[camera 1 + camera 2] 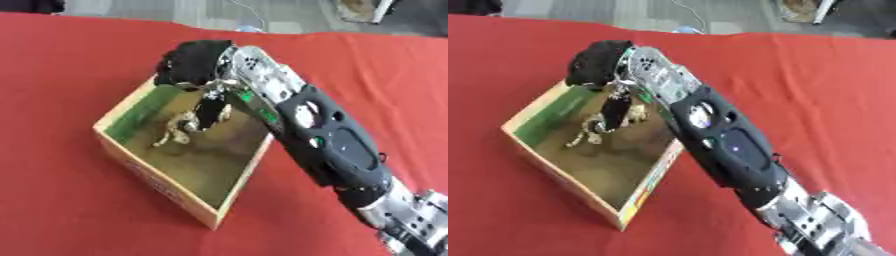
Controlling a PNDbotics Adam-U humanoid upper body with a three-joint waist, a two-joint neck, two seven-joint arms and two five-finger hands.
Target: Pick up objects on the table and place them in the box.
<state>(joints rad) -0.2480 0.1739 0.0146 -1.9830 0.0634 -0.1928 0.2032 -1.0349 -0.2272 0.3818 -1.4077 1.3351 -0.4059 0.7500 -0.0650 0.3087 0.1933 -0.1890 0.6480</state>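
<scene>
An open cardboard box with a green inner wall and a brown floor sits on the red cloth. My right arm comes in from the lower right, and its black right hand hovers over the box's far corner with its fingers curled downward. The hand's slim dark thumb reaches down inside the box. Beside it on the box floor lies a small pale object with dark spots; I cannot make out whether the two touch. My left hand shows in neither view.
The red tablecloth spreads around the box on all sides. My right forearm crosses over the box's right wall. Grey floor and a few indistinct items show beyond the table's far edge.
</scene>
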